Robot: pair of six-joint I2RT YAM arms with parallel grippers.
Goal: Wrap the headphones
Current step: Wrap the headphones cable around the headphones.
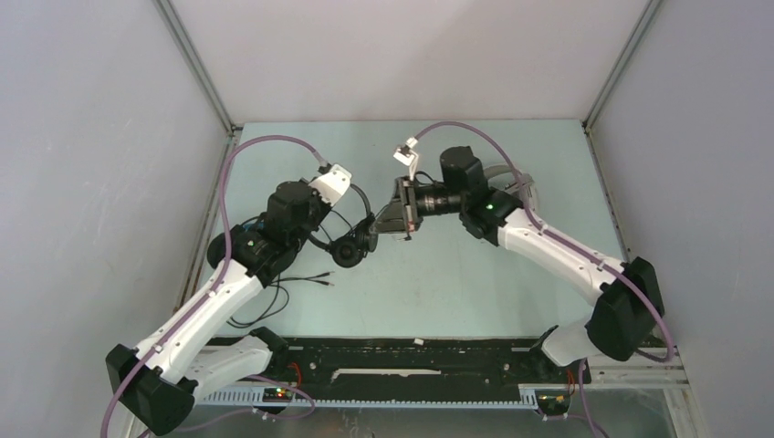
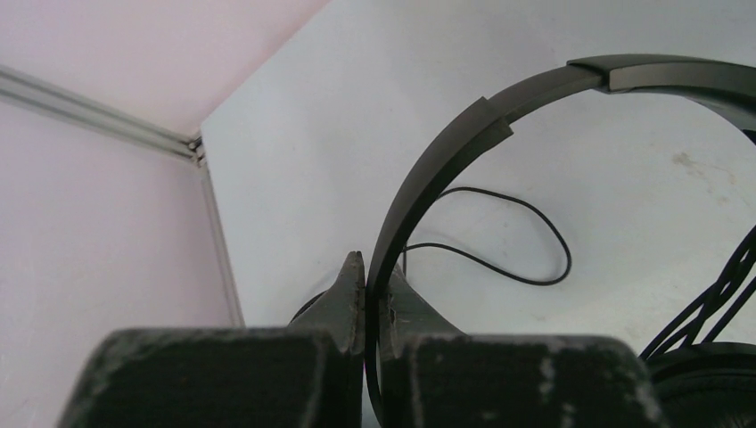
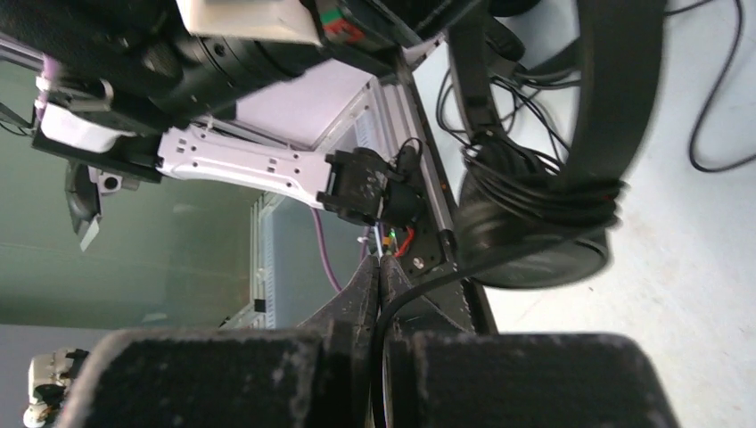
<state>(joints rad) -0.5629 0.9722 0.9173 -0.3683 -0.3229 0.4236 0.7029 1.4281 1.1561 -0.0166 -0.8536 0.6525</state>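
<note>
Two pincers work the slim black plastic headset (image 1: pixel 349 250) at the middle of the pale table (image 1: pixel 456 301): my left pincer (image 2: pixel 367 267) clamps its stiff, light headband (image 2: pixel 437 160), while my right pincer (image 3: pixel 379 276) pinches its thin, limp black cable (image 3: pixel 428 283), likely slippery and best held close to the earcup (image 3: pixel 535 241).

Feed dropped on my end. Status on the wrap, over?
Left gripper shut on headband of black headphones. Right gripper shut on cable, turns wound at earcup. Loose cable loop on table.
</note>
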